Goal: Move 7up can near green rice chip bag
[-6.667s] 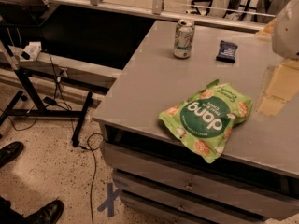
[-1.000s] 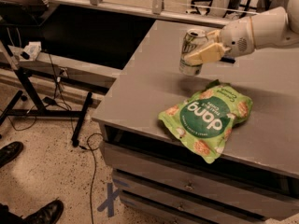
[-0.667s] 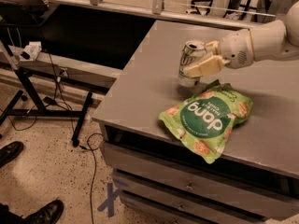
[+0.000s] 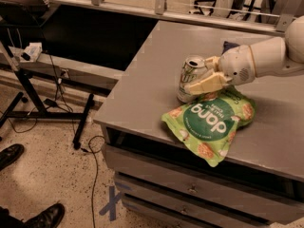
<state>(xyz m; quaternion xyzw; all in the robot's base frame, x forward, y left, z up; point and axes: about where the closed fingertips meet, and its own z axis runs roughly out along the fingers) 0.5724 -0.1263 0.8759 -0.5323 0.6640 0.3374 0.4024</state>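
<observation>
The 7up can (image 4: pixel 190 75) is pale silver-white with green markings and a silver top, upright near the middle of the grey table (image 4: pixel 152 75). My gripper (image 4: pixel 202 80) comes in from the right and is shut on the can, with a cream finger (image 4: pixel 209 82) across its front. The can is right at the upper left edge of the green rice chip bag (image 4: pixel 211 122), a large crinkled bright green bag with white "dang" lettering, lying flat near the table's front edge. I cannot tell whether the can rests on the table or is just above it.
A small dark blue packet (image 4: pixel 229 45) lies behind my arm, mostly hidden. The table's left edge drops to the floor, where a black stand (image 4: pixel 42 94) with cables and two black shoes (image 4: pixel 12 153) are. Drawers (image 4: pixel 190 189) sit under the table front.
My gripper has carried the can from the far side of the table toward the front, down to the upper left edge of the green bag.
</observation>
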